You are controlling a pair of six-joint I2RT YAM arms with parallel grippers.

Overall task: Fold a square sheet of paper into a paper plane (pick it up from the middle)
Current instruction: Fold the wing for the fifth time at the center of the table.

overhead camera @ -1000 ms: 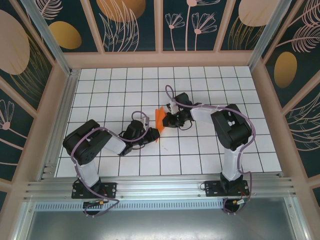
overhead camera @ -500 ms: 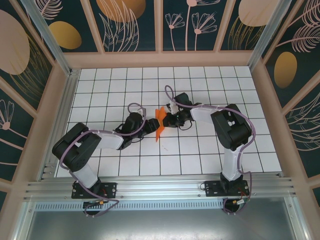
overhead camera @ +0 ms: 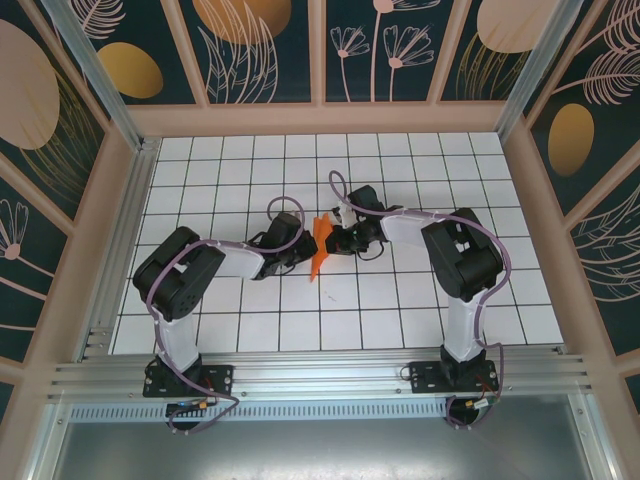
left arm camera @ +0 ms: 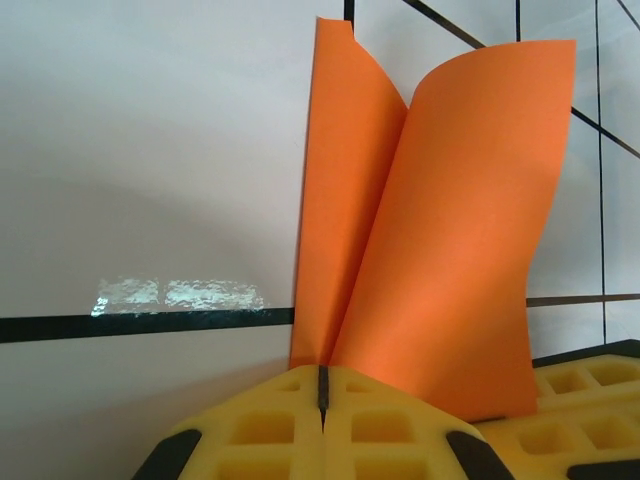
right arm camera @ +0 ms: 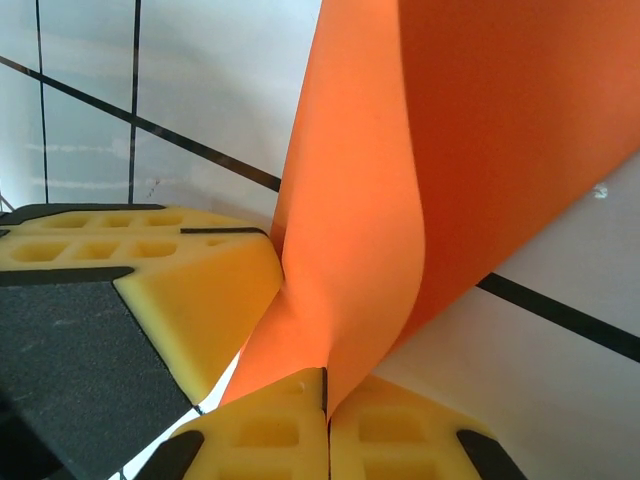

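While upright, paper (overhead camera: 318, 246) between both jaws.

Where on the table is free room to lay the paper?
Crowded: the middle, where the left arm and right arm meet at the orange paper. Bare: the far tile rows along the back wall, and the near strip between their bases.

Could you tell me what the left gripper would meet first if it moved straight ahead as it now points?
The orange paper, which the left gripper already pinches; right behind that, probably the right gripper holding the same sheet, though depth is unclear.
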